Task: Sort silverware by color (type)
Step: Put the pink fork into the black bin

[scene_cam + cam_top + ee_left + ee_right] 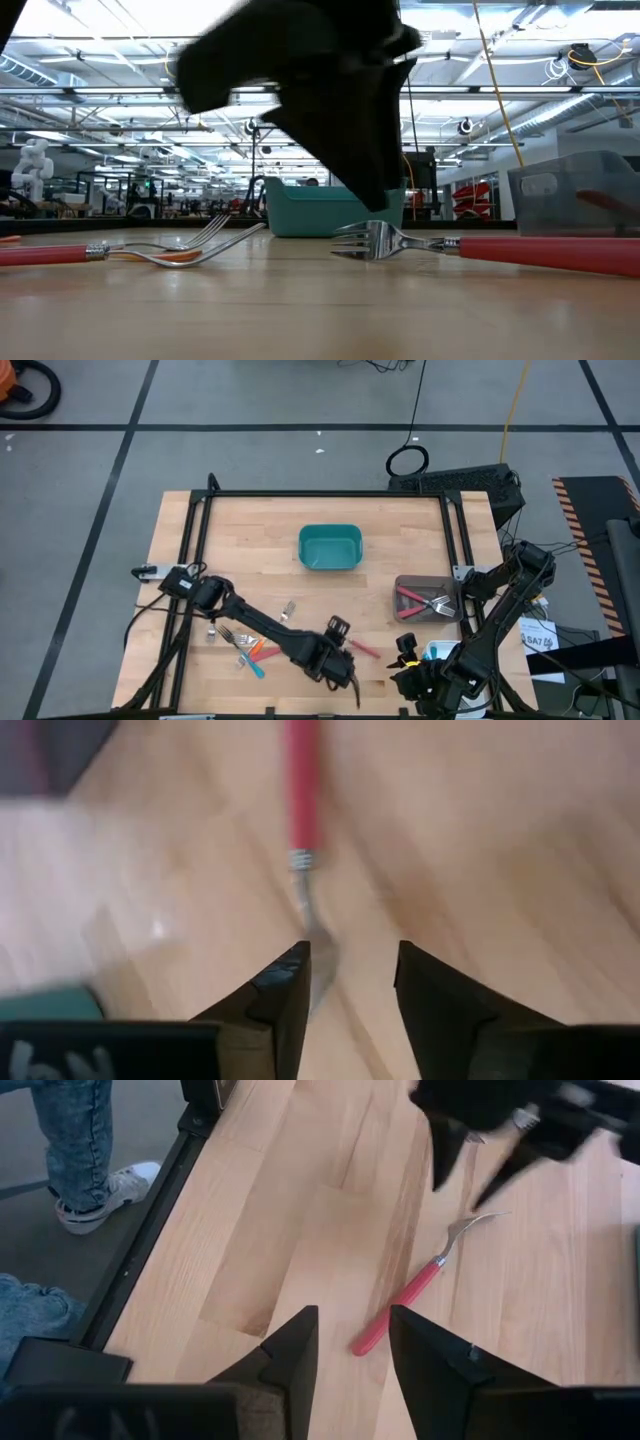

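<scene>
We are holding our left claw (pixel 338 628) open and empty just over the tines of a red-handled metal fork (pixel 363 648) lying near the front edge of the wooden counter (pixel 400 535). Our right claw (pixel 352 1342) is waiting, open and empty, nearby.

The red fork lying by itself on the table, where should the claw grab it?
Probably at the neck, where the red handle meets the metal. The red fork lies flat on the table with bare wood all round, so coming straight down with one finger on each side of the slim handle looks best. The left claw is open above its tines; the right claw waits near the table's edge.
</scene>
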Tool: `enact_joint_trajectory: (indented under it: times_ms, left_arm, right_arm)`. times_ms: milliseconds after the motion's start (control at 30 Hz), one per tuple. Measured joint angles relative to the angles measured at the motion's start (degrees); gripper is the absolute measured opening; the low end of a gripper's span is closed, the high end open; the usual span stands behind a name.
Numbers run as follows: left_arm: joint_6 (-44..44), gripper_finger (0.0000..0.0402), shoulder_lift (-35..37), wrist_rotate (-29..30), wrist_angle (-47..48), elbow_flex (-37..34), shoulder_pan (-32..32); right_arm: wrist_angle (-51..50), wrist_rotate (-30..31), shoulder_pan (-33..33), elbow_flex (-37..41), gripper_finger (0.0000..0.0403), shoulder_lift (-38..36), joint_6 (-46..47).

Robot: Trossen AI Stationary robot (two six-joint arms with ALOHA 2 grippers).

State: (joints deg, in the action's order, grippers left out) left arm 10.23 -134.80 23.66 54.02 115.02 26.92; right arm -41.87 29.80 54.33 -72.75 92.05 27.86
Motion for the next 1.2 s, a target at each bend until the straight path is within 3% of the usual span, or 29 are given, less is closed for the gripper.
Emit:
enact_joint_trajectory:
  times_ms: [200,500,800,1067,1200]
  left_arm:
    - [12.28,0.0114,-0.04,0.02,1.84,0.0,1.46]
    - [14.11,0.0097,-0.04,0.0,1.92,-0.02,0.11]
    - [-2.87,0.0097,-0.06,-2.7,2.05,-0.02,-5.03]
    - [-3.22,0.0097,-0.11,-12.12,2.93,-0.04,-7.74]
    - [-3.23,0.0097,-0.7,-13.17,2.69,-0.04,-8.78]
  right_arm:
    - [-0.65,-0.89,0.17,0.0,0.0118,0.0,0.71]
    - [-0.92,-4.47,0.17,0.0,0.0118,0.0,1.46]
    - [-2.28,-4.57,0.17,0.0,0.0118,0.02,1.44]
    - [-2.35,-4.57,0.17,0.0,0.0118,0.02,1.44]
    - [-2.34,-4.57,0.17,0.0,0.0118,0.02,1.44]
